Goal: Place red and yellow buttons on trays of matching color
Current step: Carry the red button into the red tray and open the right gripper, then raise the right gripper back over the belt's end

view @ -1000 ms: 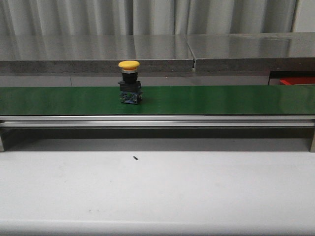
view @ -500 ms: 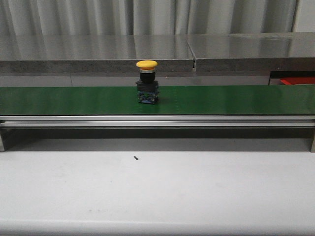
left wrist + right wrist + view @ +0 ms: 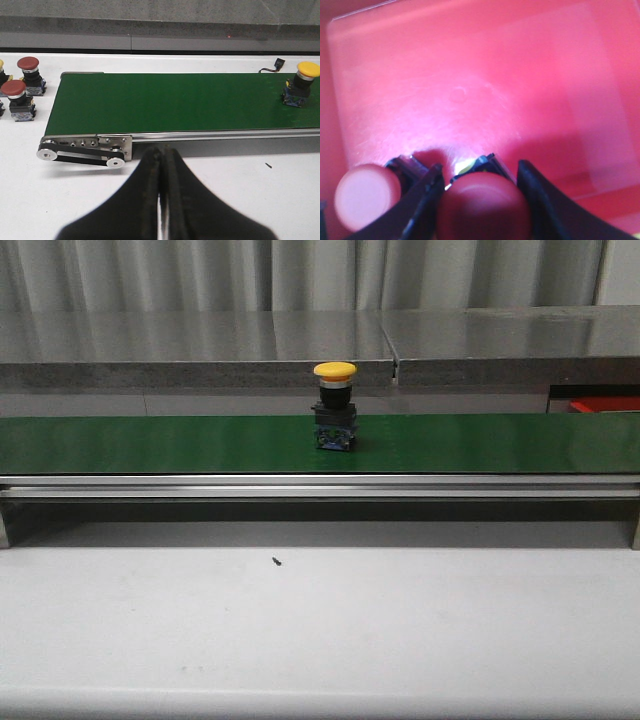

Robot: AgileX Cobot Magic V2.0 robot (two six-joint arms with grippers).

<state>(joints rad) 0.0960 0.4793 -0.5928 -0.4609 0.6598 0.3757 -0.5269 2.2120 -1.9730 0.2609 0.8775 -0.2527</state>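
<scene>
A yellow button (image 3: 334,405) with a domed mushroom cap on a blocky black base stands upright on the matte green conveyor belt (image 3: 150,443), near its middle in the front view; the belt runs on a ribbed aluminium rail above the pale, smooth worktop (image 3: 320,630). The left gripper (image 3: 161,165) hangs with its black fingers pressed together, empty; two red buttons (image 3: 20,80) stand on the worktop beyond the belt's roller end. The right gripper (image 3: 481,192) clasps a red button (image 3: 482,205) between its fingers over the glossy red tray (image 3: 485,75); another pale-looking round cap (image 3: 367,197) sits just beside it.

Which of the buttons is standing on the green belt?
The yellow button. The two red buttons stand on the white table, off the belt's end.
</scene>
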